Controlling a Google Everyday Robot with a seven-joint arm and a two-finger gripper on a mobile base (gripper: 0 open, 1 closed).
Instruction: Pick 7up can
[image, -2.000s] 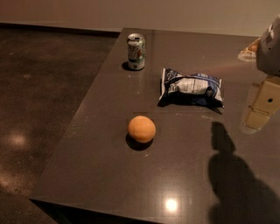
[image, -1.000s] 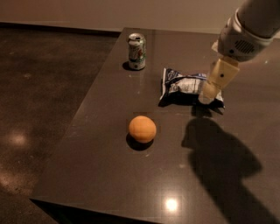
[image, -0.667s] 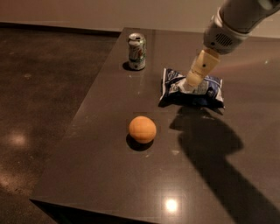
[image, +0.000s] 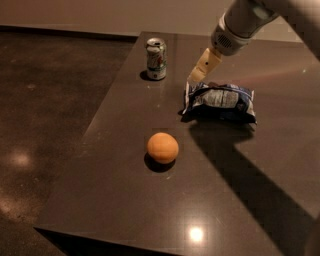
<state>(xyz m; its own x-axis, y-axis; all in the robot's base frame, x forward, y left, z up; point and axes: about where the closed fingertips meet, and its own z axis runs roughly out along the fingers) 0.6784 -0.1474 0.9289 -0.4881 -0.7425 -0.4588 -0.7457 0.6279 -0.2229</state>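
The 7up can (image: 156, 59) stands upright near the far left edge of the dark table (image: 115, 200). It is silvery-white and green with a silver top. My gripper (image: 202, 67) hangs from the white arm coming in from the upper right. It is above the table, to the right of the can and just above the left end of the chip bag. It does not touch the can.
A blue-and-white crinkled chip bag (image: 220, 101) lies right of the can. An orange ball (image: 162, 147) sits in the middle of the table. The table's left edge drops to a dark floor (image: 45, 125). The arm's shadow falls across the right side.
The gripper has moved left and away from the camera, from the right side of the table over the chip bag toward the can. The can, bag and ball have not moved.
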